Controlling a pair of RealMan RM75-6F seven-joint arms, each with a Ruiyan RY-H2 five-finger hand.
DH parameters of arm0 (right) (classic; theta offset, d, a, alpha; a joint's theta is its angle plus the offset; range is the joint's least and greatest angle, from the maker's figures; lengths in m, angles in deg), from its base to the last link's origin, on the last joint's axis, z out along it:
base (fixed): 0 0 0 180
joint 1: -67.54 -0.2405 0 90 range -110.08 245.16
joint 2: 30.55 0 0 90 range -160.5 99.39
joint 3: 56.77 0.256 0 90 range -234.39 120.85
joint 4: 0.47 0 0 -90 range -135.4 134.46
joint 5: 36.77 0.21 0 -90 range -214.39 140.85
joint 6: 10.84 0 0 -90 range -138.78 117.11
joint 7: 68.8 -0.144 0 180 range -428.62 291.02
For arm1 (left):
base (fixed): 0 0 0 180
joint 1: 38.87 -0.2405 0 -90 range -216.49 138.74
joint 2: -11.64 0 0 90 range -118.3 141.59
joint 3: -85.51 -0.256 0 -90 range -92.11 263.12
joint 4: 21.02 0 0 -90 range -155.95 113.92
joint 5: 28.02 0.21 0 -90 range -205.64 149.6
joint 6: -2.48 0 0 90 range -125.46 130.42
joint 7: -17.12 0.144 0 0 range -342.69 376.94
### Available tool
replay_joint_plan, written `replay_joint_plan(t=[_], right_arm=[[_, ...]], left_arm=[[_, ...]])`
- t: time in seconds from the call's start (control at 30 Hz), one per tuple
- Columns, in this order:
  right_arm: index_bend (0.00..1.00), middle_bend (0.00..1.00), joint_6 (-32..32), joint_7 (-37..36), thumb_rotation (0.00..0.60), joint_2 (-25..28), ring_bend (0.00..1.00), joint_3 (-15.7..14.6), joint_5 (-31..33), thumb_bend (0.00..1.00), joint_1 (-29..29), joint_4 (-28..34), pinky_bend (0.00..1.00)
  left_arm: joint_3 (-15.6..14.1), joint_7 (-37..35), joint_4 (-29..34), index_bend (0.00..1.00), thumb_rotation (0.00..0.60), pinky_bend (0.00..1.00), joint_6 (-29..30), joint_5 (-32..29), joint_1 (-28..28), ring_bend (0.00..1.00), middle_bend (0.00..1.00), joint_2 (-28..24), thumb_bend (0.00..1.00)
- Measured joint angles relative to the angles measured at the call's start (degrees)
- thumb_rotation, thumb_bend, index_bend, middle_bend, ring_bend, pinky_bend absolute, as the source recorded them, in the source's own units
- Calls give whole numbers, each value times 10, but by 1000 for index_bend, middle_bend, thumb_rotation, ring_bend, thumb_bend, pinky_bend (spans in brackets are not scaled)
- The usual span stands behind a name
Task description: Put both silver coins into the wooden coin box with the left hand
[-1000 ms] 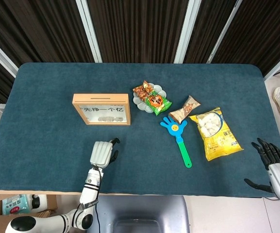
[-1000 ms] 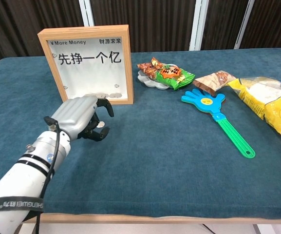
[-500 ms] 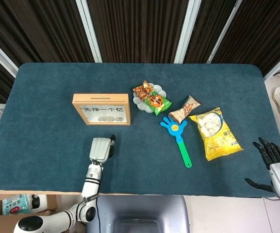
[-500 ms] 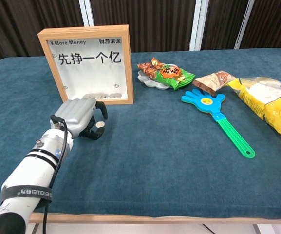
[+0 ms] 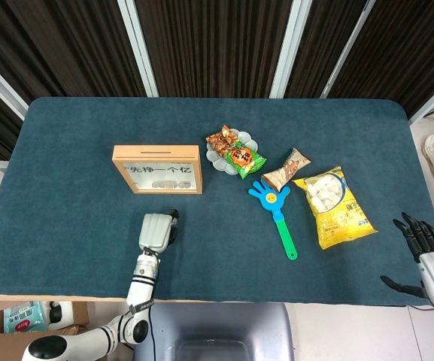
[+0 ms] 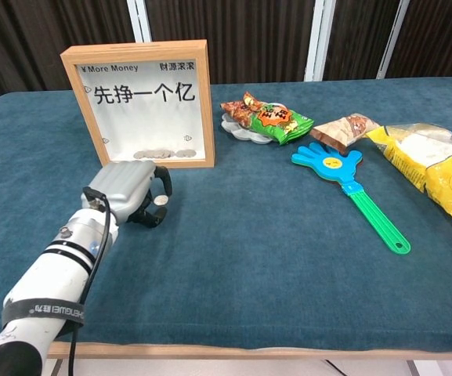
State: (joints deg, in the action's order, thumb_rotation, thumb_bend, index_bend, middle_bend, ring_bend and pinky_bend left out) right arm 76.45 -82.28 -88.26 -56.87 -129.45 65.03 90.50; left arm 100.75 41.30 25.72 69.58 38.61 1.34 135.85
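The wooden coin box [image 5: 157,169] [image 6: 142,102] stands upright left of centre, its slot [image 5: 156,153] on top and several coins [image 6: 157,154] lying behind its glass at the bottom. My left hand [image 5: 156,232] [image 6: 131,192] sits low over the cloth just in front of the box. Its fingers are curled in, and a small silver coin [image 6: 160,200] lies on the cloth between their tips, not yet held. I see no other coin on the table. My right hand [image 5: 426,252] hangs open off the table's front right edge, holding nothing.
A blue and green hand-shaped clapper [image 5: 277,214] lies right of centre. A white plate [image 5: 215,156] with snack packets [image 5: 237,153] lies behind it to the left, a brown packet [image 5: 286,169] just behind it and a yellow bag [image 5: 332,207] further right. The blue cloth [image 5: 74,210] covers the table.
My left hand has slid a little toward the box and its fingers have curled in a little more by the coin. The right hand has barely moved.
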Motion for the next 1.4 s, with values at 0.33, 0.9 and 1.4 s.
replay_joint_plan(t=[0.33, 0.9, 1.4], right_arm=[[0, 0, 0, 2, 600, 0, 0, 0, 1, 154, 0, 1, 0], [0, 0, 0, 3, 600, 0, 0, 0, 0, 154, 0, 2, 0], [0, 0, -1, 5, 600, 0, 0, -1, 0, 154, 0, 3, 0]], left_arm=[[-1, 16, 2, 441, 600, 1000, -10, 3, -5, 1000, 1000, -5, 416], [0, 25, -9, 446, 600, 1000, -15, 11, -7, 1000, 1000, -5, 419], [1, 23, -22, 483, 600, 1000, -18, 18, -7, 1000, 1000, -1, 418]])
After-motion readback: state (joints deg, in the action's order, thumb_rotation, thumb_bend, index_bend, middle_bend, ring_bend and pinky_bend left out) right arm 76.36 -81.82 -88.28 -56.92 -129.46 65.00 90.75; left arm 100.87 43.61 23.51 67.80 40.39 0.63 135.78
